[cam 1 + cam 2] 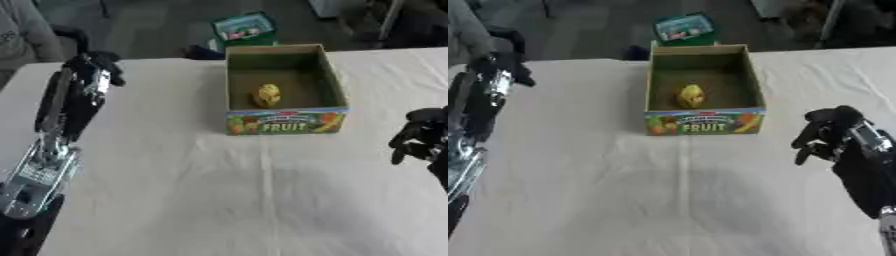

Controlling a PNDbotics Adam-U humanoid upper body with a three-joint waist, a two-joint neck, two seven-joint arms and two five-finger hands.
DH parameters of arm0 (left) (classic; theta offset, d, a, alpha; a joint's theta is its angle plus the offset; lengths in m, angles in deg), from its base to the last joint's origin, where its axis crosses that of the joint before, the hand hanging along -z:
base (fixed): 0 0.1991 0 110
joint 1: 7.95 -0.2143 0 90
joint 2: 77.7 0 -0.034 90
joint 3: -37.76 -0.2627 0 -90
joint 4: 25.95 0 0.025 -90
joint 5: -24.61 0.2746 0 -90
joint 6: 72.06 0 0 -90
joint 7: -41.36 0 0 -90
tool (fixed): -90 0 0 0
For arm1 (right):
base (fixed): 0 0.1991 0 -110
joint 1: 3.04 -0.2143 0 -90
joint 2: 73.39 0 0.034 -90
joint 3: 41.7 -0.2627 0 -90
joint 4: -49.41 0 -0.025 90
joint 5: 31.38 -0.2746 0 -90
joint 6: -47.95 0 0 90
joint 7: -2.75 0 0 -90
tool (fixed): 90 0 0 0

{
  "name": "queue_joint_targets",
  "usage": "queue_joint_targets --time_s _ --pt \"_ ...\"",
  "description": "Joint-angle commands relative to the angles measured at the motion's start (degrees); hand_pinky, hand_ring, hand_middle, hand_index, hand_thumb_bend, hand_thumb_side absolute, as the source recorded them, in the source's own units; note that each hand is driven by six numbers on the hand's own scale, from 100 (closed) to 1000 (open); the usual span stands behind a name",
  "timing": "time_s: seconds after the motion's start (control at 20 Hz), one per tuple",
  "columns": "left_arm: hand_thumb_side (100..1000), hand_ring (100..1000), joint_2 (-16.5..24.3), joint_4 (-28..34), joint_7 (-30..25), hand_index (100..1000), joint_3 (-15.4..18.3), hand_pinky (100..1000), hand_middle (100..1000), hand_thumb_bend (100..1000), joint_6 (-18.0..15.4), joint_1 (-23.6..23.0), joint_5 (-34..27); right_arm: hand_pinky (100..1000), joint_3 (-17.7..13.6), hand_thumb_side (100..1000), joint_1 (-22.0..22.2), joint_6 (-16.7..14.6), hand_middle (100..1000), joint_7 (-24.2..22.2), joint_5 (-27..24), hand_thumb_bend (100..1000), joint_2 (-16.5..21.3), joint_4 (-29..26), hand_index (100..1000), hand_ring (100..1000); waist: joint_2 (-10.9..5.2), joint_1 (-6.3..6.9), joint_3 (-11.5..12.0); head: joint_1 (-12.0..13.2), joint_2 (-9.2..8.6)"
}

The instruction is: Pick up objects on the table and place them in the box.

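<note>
Left hand (pixel 98 67) first, up at the far left of the white tablecloth (pixel 219 190), at the end of a long black and silver arm that runs in from the lower left corner; its fingers look curled over with nothing in them, hovering above the cloth near the far table edge, well apart from the box. Moving across to the middle, the cardboard box (pixel 284 122) stands upright and open on the cloth, its front panel printed with bright fruit pictures and the word FRUIT. Inside, on the brown floor of the box, lies a small yellow object (pixel 268 95) (roundish, maybe a piece of toy fruit, I cannot make out more), sitting toward the front wall and apart from the side walls. Just behind the box, beyond the far edge of the table, a green container (pixel 246 27) with a pale printed top sits on the dark floor. Over to the right now, the right hand (pixel 826 131) hangs above the cloth to the right of the box and a little nearer the camera, black fingers curled downward and holding nothing, clear of the box.
</note>
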Motion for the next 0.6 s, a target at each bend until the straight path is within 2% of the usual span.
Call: queue_joint_targets --time_s 0.05,0.2,0.6 --pt "691 498 -1.56 3.33 1.44 677 2.94 582 489 100 0.43 -2.09 -2.84 415 -0.65 678 -0.13 -0.14 504 0.46 -0.17 100 1.28 -0.67 683 552 -0.86 -0.27 0.37 -0.49 0.61" --pt "699 498 -3.04 4.18 2.03 677 4.05 582 490 100 0.29 -4.25 -3.22 415 -0.81 676 -0.03 -0.32 504 0.65 -0.20 100 1.30 -0.72 683 552 -0.88 -0.45 0.75 -0.39 0.62" --pt "743 492 -5.68 4.62 1.62 676 4.46 581 483 100 0.80 -7.58 -3.11 414 -0.95 680 -0.20 -0.43 504 0.79 -0.03 100 0.98 -0.78 683 552 -0.30 -0.84 0.61 -0.14 0.93"
